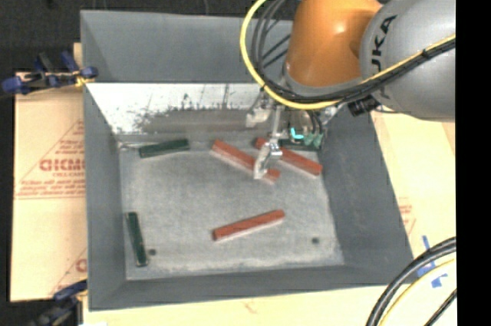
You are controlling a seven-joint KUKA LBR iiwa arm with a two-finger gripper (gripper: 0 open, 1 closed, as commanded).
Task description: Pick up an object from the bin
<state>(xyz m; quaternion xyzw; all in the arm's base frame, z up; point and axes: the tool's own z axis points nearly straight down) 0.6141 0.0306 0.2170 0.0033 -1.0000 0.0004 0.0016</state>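
My gripper (pixel 265 166) hangs at the back right of the bin, under the arm's orange cover. Its metal fingers point down onto a red-brown flat stick (pixel 234 155) that lies slanted near the back wall. The fingertips sit at the right end of that stick, close together. A second red-brown stick (pixel 301 161) lies just to the right of the fingers, partly under the gripper body. I cannot see any stick clearly clamped between the fingers.
A third red-brown stick (pixel 248 225) lies toward the front middle of the bin floor. One dark green stick (pixel 163 148) rests at the back left, another dark green stick (pixel 136 238) along the left wall near the front.
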